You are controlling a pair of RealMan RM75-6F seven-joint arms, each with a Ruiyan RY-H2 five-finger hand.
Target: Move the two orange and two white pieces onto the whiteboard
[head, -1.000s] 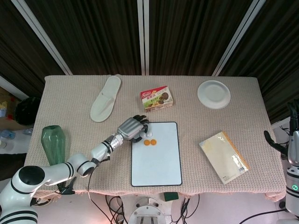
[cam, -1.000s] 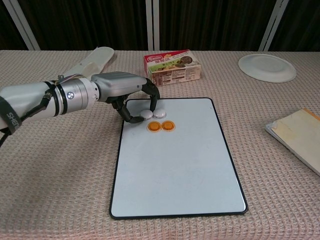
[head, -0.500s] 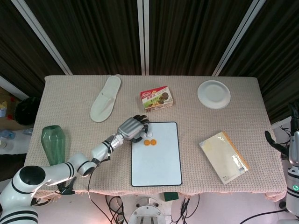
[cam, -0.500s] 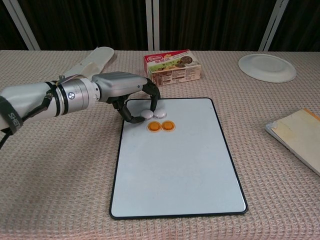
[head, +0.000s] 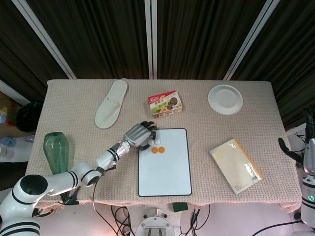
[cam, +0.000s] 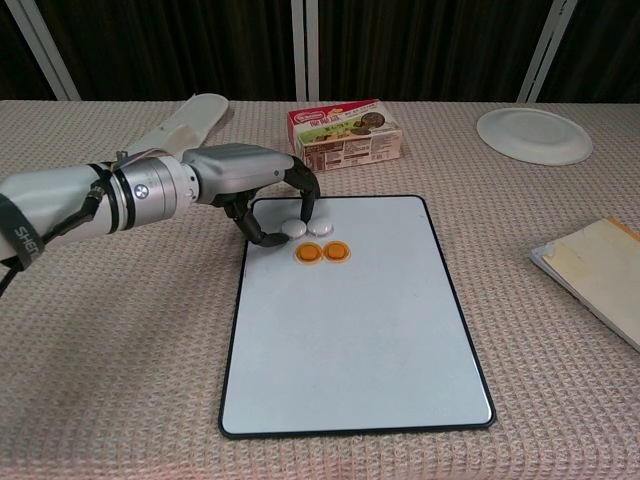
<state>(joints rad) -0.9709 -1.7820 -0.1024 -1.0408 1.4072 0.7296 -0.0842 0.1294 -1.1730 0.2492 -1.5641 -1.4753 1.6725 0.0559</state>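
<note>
Dark slatted panels back the scene, and a beige woven cloth covers the counter [head: 74,103].

From the head view, I have the whiteboard [head: 165,169] at centre, lower half of the frame. Both orange pieces [head: 157,150] lie on its upper left part, side by side. My left hand [head: 138,134] sits at the board's upper left corner, and the white pieces are visible beside its fingertips here. My right hand [head: 309,147] hangs at the far right edge, off the counter; I cannot tell how its fingers lie. Around the board: a slipper [head: 111,103] upper left, a snack box [head: 166,103] just above the board, a plate [head: 225,99] upper right, a booklet [head: 236,164] at right, and a green vase [head: 55,152] at left.

From the chest view, things are clearer. Two white pieces [cam: 307,228] rest on the board's top edge region, just above the orange pair, all four within the black frame. My left fingers [cam: 308,200] curl down over the left white piece, a fingertip touching or nearly touching it and the thumb just to its left; I cannot tell whether it is pinched or already let go.

I judge the task nearly finished: all four pieces sit on the board. What remains is opening the fingers fully and lifting away without dragging that white piece off.
</note>
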